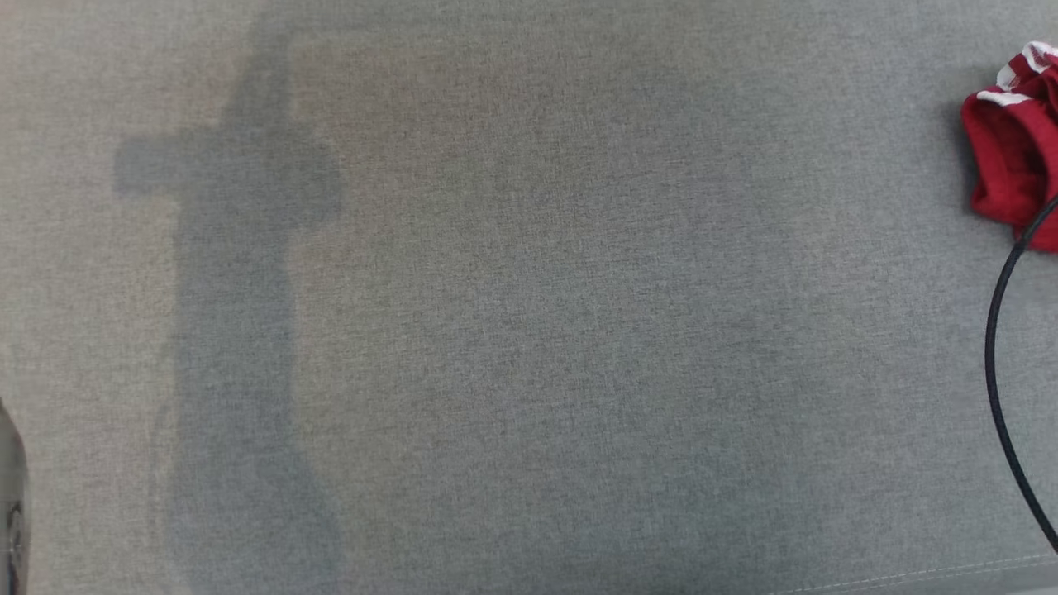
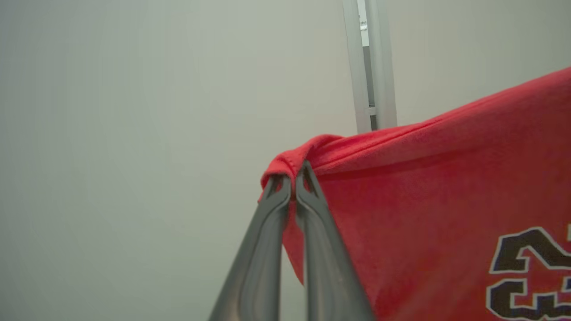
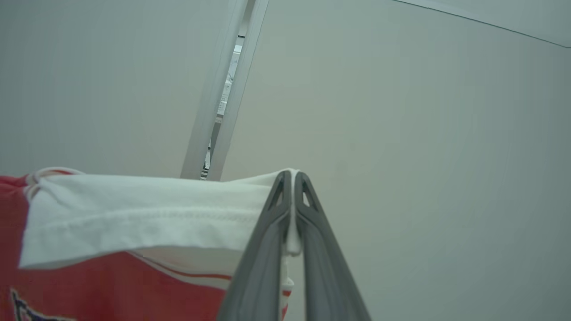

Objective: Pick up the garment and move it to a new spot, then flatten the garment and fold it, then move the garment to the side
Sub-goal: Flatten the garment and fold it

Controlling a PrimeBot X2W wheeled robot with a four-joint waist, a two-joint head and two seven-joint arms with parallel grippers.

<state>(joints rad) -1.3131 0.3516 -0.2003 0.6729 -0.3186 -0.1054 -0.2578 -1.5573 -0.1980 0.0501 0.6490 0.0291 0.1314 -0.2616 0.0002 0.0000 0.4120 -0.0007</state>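
**A:** Two tools, both pinched tight. The left tool (image 2: 293,183) has its long dark fingers closed on a bunched bit of red hem. The right tool (image 3: 292,178) is clamped on the edge of a white sleeve.

**B:** Same piece in both?

**A:** I take it so. The large red soft-fabric shirt (image 2: 424,200), white-sleeved, thinly red-striped and with black white-edged lettering, seems to run from one tool to the other. Its top edge is drawn nearly straight from each grip.

**B:** Why hold it that way?

**A:** Gripping two points well apart lets the cloth hang open under its own weight instead of in a lump. That should make it easier to lay flat. It hangs in the air before a pale wall with a pale upright post (image 2: 370,67).

**B:** And below?

**A:** The grey fabric-covered tabletop (image 1: 529,330) carries an arm-shaped shadow (image 1: 240,330) towards its left. A crumpled red cloth with white striped trim (image 1: 1012,157) sits at the far right edge, with a thin black cable (image 1: 996,372) crossing its lower corner.

**B:** Stage?

**A:** The pick-up looks done and the setting-down comes next. It is best done well apart from that other cloth, so the two don't tangle.
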